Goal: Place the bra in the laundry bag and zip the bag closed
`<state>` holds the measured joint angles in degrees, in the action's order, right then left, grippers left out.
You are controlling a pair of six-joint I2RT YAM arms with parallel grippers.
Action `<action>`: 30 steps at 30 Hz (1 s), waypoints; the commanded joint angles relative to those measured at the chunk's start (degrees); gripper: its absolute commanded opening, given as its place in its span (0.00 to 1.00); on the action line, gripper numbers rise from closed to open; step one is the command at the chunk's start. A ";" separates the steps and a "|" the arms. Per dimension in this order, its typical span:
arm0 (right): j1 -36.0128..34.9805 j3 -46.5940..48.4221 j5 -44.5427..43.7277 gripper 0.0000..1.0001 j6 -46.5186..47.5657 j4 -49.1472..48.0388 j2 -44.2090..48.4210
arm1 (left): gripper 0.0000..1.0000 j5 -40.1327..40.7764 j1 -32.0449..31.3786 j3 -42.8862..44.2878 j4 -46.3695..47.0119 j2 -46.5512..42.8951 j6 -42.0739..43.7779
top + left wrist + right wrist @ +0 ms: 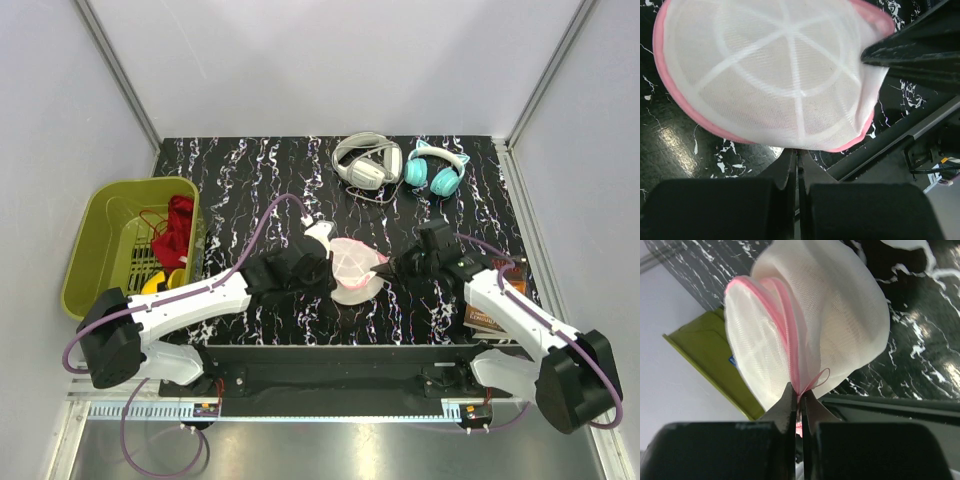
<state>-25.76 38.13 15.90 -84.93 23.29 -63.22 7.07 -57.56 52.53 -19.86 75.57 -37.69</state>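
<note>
The laundry bag (353, 266), a white mesh dome with pink zipper trim, is held between my two grippers near the table's front middle. My left gripper (328, 272) is shut, and its tips (798, 152) meet the bag's near rim (790, 75). My right gripper (388, 268) is shut on the pink zipper seam beside a thin pink loop (800, 392), and the bag (830, 315) bulges above it. The right gripper's dark fingers (910, 50) also show in the left wrist view. The bra is not in the open. A faint peach tint shows through the mesh.
An olive-green basket (120, 240) with a dark red garment (178, 228) stands at the left and shows in the right wrist view (710, 360). White headphones (367, 162) and teal headphones (435, 170) lie at the back. A book (490, 312) lies at the right.
</note>
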 commanded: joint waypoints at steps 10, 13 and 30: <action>3.43 35.94 5.11 0.46 45.35 16.41 -26.60 | 0.00 -12.96 2.89 -1.30 13.52 2.37 -5.02; 3.35 32.73 4.84 0.69 43.80 18.37 -23.98 | 0.00 -12.61 3.07 0.55 15.10 4.84 -7.04; 0.53 18.03 13.19 0.59 29.46 2.81 -14.82 | 0.00 -16.56 3.42 2.92 18.19 8.89 -8.28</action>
<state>-24.05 54.57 27.73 -54.33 31.97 -75.92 -7.29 -54.37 52.90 -5.02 83.99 -45.74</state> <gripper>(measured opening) 0.639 0.009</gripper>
